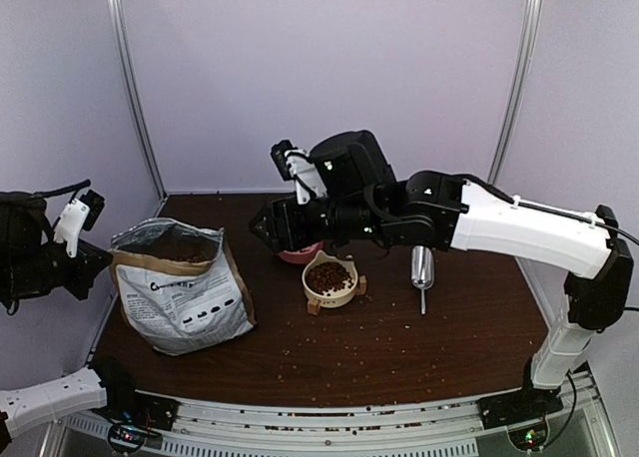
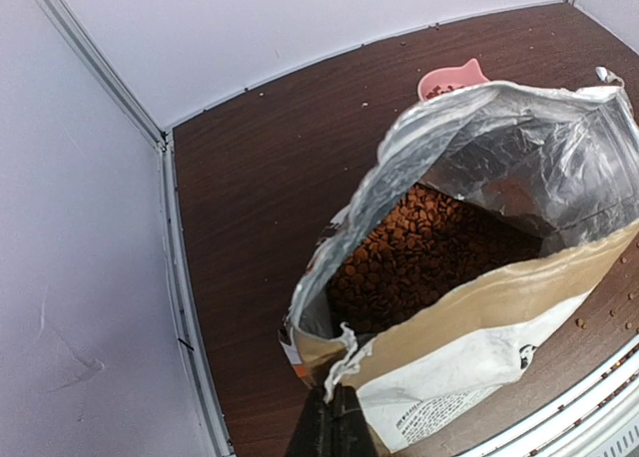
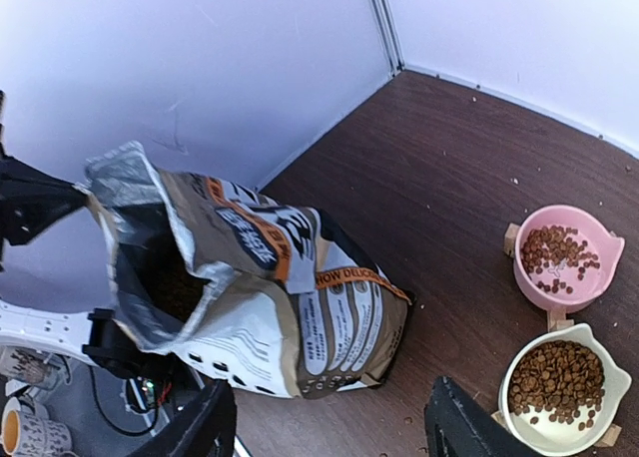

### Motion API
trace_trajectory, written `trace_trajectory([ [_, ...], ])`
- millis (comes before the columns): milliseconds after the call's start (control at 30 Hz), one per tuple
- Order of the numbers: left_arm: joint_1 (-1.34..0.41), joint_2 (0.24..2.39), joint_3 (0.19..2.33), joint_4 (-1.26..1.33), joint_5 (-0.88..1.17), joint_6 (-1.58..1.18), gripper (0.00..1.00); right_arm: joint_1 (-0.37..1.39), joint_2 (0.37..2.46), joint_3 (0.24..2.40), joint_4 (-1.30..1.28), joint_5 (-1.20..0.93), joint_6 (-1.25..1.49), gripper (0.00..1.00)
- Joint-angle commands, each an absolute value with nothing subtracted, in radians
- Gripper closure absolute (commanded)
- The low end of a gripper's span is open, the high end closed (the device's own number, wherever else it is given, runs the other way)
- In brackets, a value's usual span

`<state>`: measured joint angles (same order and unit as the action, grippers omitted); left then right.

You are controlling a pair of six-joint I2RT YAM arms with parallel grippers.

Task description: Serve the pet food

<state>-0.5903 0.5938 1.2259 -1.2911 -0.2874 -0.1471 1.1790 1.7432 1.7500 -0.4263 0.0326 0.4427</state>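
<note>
The pet food shows as a reddish-brown heap (image 2: 424,247) inside the open printed bag (image 1: 182,289), which stands at the table's left. More pet food fills a cream bowl (image 1: 330,277) and partly fills a pink bowl (image 3: 564,257). My left gripper (image 2: 337,409) is shut on the bag's torn top edge at its near-left corner, also seen from above (image 1: 98,263). My right gripper (image 1: 263,228) hovers open and empty above the table between the bag and the bowls; its fingers (image 3: 205,427) stand wide apart. The silver scoop (image 1: 422,267) lies on the table right of the cream bowl.
Loose kibble pellets are scattered over the dark wooden table (image 1: 399,347). The pink bowl (image 1: 297,255) is partly hidden under my right arm in the top view. White walls close the left and back sides; a metal rail (image 1: 339,417) runs along the near edge.
</note>
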Motion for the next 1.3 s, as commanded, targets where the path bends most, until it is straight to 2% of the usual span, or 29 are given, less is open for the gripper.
trace_trajectory([
  [0, -0.582, 0.587, 1.253, -1.097, -0.377, -0.155, 1.00, 1.167, 1.807, 1.644, -0.292, -0.036, 0.405, 0.34],
  [100, -0.581, 0.587, 1.245, -1.092, -0.392, -0.160, 1.00, 1.167, 1.852, 1.623, -0.207, -0.123, 0.385, 0.31],
  [300, -0.582, 0.605, 1.237, -1.083, -0.389, -0.160, 1.00, 1.166, 1.974, 1.719, -0.177, -0.207, 0.377, 0.31],
  [467, -0.582, 0.621, 1.222, -1.065, -0.388, -0.154, 1.00, 1.157, 2.068, 1.813, -0.184, -0.273, 0.384, 0.44],
  [533, -0.581, 0.624, 1.218, -1.055, -0.408, -0.152, 1.00, 1.157, 2.087, 1.844, -0.180, -0.340, 0.382, 0.58],
  [600, -0.580, 0.628, 1.221, -1.054, -0.468, -0.153, 1.00, 1.161, 2.083, 1.848, -0.176, -0.391, 0.388, 0.88],
  [633, -0.580, 0.630, 1.223, -1.054, -0.513, -0.158, 1.00, 1.165, 2.070, 1.838, -0.175, -0.402, 0.388, 0.99],
  [800, -0.574, 0.642, 1.238, -1.041, -0.741, -0.184, 1.00, 1.219, 1.927, 1.688, -0.169, -0.382, 0.380, 1.00],
  [967, -0.565, 0.636, 1.220, -0.939, -0.742, -0.145, 1.00, 1.292, 1.831, 1.541, -0.106, -0.374, 0.432, 1.00],
  [1200, -0.565, 0.535, 1.073, -0.779, -0.468, -0.054, 1.00, 1.354, 1.736, 1.409, 0.026, -0.306, 0.455, 1.00],
  [1233, -0.565, 0.525, 1.071, -0.786, -0.425, -0.054, 1.00, 1.344, 1.730, 1.417, 0.008, -0.297, 0.447, 0.95],
  [1267, -0.565, 0.517, 1.072, -0.802, -0.370, -0.052, 1.00, 1.338, 1.728, 1.431, -0.012, -0.298, 0.437, 0.87],
])
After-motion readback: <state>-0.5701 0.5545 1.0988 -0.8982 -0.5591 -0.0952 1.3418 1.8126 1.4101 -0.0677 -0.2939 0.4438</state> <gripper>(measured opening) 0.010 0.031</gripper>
